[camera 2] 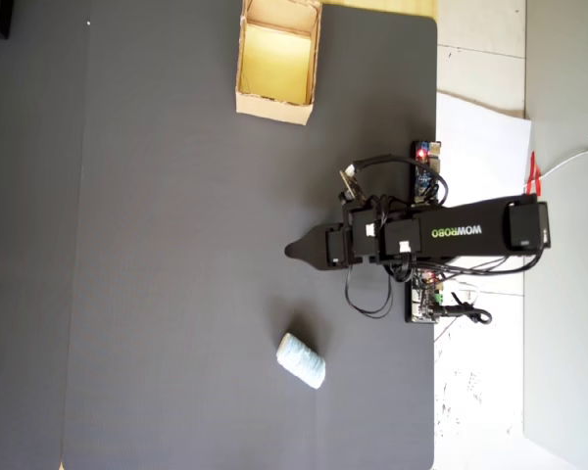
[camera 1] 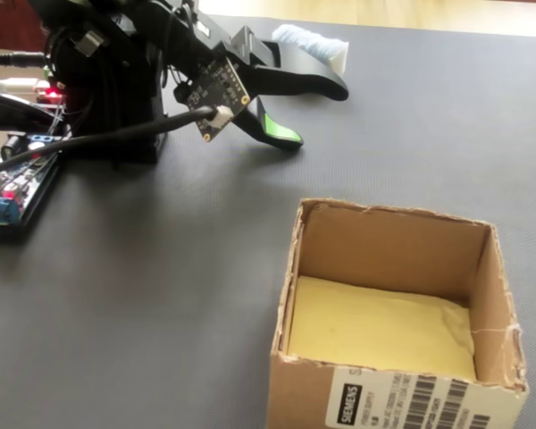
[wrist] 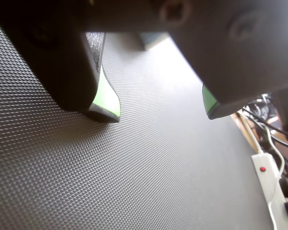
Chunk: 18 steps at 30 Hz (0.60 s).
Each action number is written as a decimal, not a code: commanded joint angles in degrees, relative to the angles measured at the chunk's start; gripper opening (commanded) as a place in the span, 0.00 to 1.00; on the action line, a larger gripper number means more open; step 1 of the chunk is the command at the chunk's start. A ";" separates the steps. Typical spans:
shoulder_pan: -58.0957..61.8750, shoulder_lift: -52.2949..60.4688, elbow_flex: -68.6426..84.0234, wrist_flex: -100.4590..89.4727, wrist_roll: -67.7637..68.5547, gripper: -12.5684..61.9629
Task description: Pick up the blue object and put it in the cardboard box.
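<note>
Black jaws with green pads fill the top of the wrist view, and the gripper (wrist: 161,112) stands spread — a wide strip of bare mat shows between the two tips, with nothing held. Beneath them runs the dark textured mat (wrist: 134,182), and at the right edge of that view sits a white power strip (wrist: 266,179) with a red switch.

From the fixed view, the cardboard box (camera 1: 380,393) stands close to the camera, open at the top, its yellowish floor bare and a printed label on its front wall. Beyond it the gripper (camera 1: 317,112) hangs low over the mat (camera 1: 161,295), its green-lined finger pointing down to the right. Behind the gripper lies the blue object (camera 1: 308,40) — a pale, ribbed lump on the mat, apart from the jaws.

From overhead, the arm (camera 2: 451,233) lies stretched toward the left with the gripper (camera 2: 294,250) at its tip. The blue object (camera 2: 302,359) rests on the mat below the gripper in that view, untouched. The cardboard box (camera 2: 274,106) sits at the top edge of the mat (camera 2: 157,274), well apart from both.
</note>
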<state>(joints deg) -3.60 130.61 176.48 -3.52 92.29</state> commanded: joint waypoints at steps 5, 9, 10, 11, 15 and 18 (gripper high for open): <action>0.62 5.01 2.20 5.89 0.88 0.63; 0.62 5.01 2.20 5.89 0.88 0.63; 0.62 5.01 2.20 5.89 0.79 0.63; 0.62 5.01 2.20 5.89 0.79 0.63; 0.18 5.01 2.20 5.45 1.32 0.62; 0.00 5.01 2.20 5.54 1.23 0.62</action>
<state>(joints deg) -3.60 130.61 176.48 -3.52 92.29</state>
